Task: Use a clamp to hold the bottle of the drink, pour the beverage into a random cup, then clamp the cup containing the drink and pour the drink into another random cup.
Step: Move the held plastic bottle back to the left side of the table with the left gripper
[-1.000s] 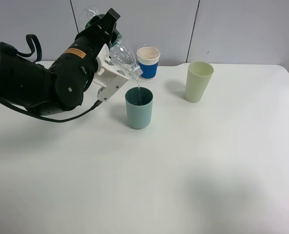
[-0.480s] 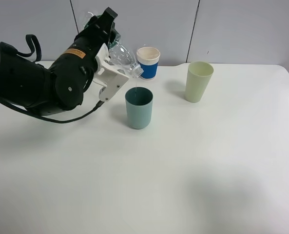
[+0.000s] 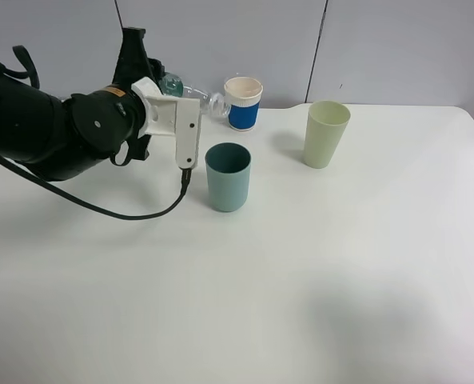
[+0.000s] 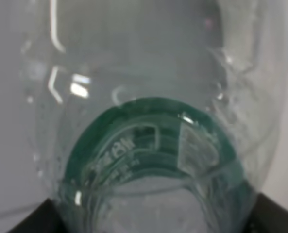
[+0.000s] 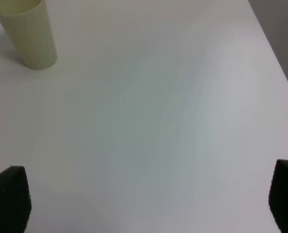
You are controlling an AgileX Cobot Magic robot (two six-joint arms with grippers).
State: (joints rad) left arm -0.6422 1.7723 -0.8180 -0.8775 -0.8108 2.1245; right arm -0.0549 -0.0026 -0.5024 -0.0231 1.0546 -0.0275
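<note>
Left gripper (image 3: 175, 90), clamped on the bottle (image 3: 201, 98), has tipped it back, seemingly level, away from the teal cup (image 3: 228, 178).

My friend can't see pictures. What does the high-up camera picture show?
The left gripper holds a clear bottle tipped on its side above a white table, beside a teal cup. Behind stands a white cup with a blue band, and a pale yellow-green cup stands to the right.
</note>
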